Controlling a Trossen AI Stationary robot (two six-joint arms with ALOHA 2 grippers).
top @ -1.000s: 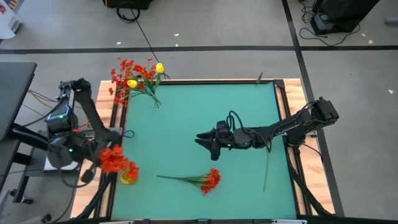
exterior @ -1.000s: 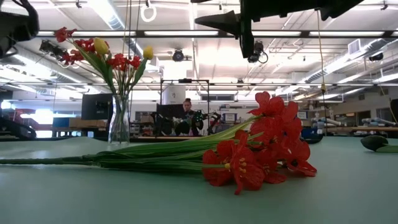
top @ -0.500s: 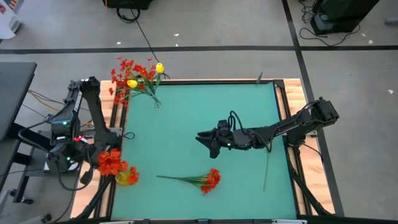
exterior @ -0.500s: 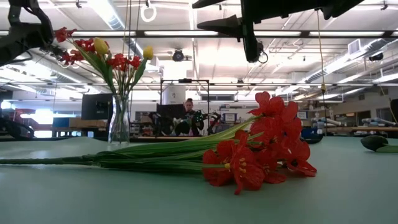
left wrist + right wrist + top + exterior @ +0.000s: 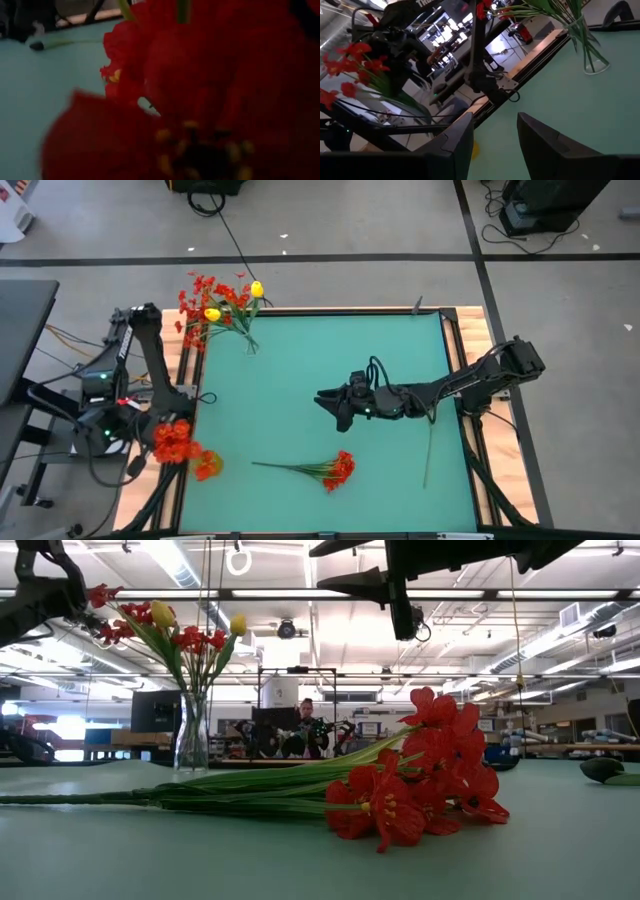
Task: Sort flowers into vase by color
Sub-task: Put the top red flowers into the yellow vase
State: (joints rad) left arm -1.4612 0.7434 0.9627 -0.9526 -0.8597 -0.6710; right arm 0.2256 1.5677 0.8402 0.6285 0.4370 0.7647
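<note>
A glass vase [image 5: 249, 345] at the table's far left holds red and yellow flowers [image 5: 218, 302]. One red spray [image 5: 338, 469] lies flat on the green table near the front edge, blossoms toward the right [image 5: 430, 780]. A green stem [image 5: 430, 448] with a closed dark bud lies near the right edge. My left gripper is hidden behind another red spray [image 5: 174, 442] at the table's left edge; its blossoms fill the left wrist view [image 5: 200, 100]. My right gripper [image 5: 328, 410] hovers open above the table's middle, nothing between its fingers [image 5: 495, 135]. My left gripper carries the red spray, whose blossoms [image 5: 174, 442] hang at the arm's end over the table's left edge, clear of the table. The blossoms hide the fingers, so which part of the spray they hold cannot be told.
A small round yellow object [image 5: 208, 466] sits at the table's left edge beneath the held spray. The wooden frame [image 5: 178, 370] runs along the left side. Cables and floor lie beyond the table. A person sits far off in the room [image 5: 302, 725].
My left arm has swung and sunk a little, carrying the red spray slightly toward the table's left edge. The vase, the lying spray and the round yellow object have stayed where they were.
</note>
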